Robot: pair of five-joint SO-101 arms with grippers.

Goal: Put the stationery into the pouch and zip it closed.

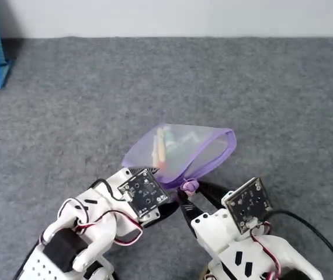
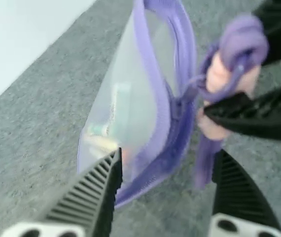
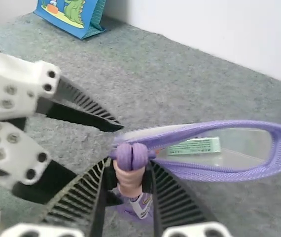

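Since the stationery (image 1: 162, 149) lies inside the pouch (image 1: 204, 146) on the table (image 1: 67, 105), I am at the zipping step. My right gripper (image 3: 129, 185) pinches the zip pull (image 3: 130, 155) tight. My left gripper (image 2: 167, 158) gapes around the pouch's corner and, I think, should squeeze it before I pull.

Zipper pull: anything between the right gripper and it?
No. The right gripper is shut on the zipper pull at the end of the pouch; nothing visible lies between. The left gripper stands open around that end.

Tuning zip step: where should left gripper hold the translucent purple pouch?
The translucent purple pouch by its near corner, from the arms' side: that end sits inside the open left gripper, beside the purple-and-pink zipper charm the right gripper pinches.
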